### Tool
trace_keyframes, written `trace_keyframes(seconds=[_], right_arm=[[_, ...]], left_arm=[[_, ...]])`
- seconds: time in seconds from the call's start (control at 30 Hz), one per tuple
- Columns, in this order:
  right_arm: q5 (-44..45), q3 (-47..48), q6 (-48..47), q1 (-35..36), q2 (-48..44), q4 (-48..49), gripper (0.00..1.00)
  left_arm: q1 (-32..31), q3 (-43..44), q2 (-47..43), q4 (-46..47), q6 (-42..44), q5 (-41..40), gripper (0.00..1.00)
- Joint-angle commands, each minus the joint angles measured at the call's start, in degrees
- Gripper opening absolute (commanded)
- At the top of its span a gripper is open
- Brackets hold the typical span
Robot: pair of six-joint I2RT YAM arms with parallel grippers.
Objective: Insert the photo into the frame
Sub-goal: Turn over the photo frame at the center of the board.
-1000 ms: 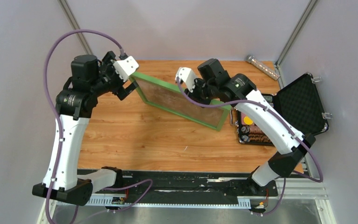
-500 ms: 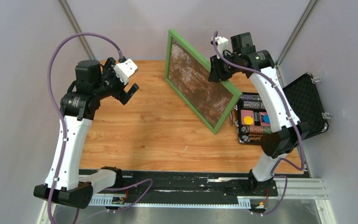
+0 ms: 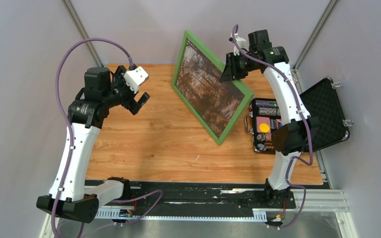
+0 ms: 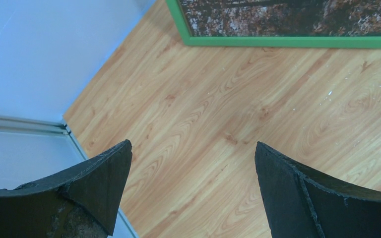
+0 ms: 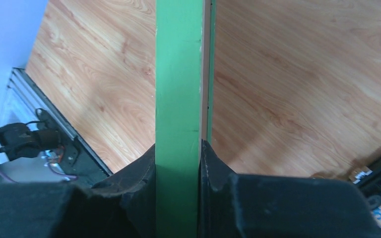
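The photo [image 3: 209, 90] is seen seated in the frame [image 3: 179, 59], gripped tilted by the right hand [image 3: 229, 69]; the left hand [image 3: 140, 103] is held wide, empty; only setting-down is judged left.

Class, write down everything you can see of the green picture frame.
The frame is a large rectangle of thin green rails. A pale wood strip shows along its back edge in the right wrist view. Inside it sits the photo, a brown-orange forest print that faces the overhead camera. The frame is steeply tilted, one corner lowest, over the back middle of the table. The right gripper is shut on its upper rail. Whether the lowest corner rests on the table is unclear.
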Motion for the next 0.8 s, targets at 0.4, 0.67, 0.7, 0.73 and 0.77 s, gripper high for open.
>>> trace_keyframes(seconds=[0.4, 0.67, 0.7, 0.73, 0.77], right_arm=[[-22.2, -13.1, 13.6, -8.2, 1.5, 19.7, 0.00], [-25.3, -39.0, 24.0, -8.7, -4.6, 40.9, 0.01], [-25.2, -42.2, 25.5, -8.7, -5.4, 43.9, 0.03], [-25.2, -45.3, 26.8, -8.7, -6.0, 46.7, 0.04], [-25.6, -48.2, 28.2, -8.7, -6.4, 49.6, 0.05]], left_arm=[[0.3, -3.2, 0.4, 4.3, -3.0, 3.2, 1.00], [0.4, -6.6, 1.1, 6.5, -3.7, 3.6, 1.00], [0.3, -6.9, 1.1, 6.6, -3.7, 3.6, 1.00], [0.3, -7.4, 1.2, 6.9, -3.6, 3.6, 1.00], [0.3, -7.6, 1.3, 7.1, -3.7, 3.7, 1.00]])
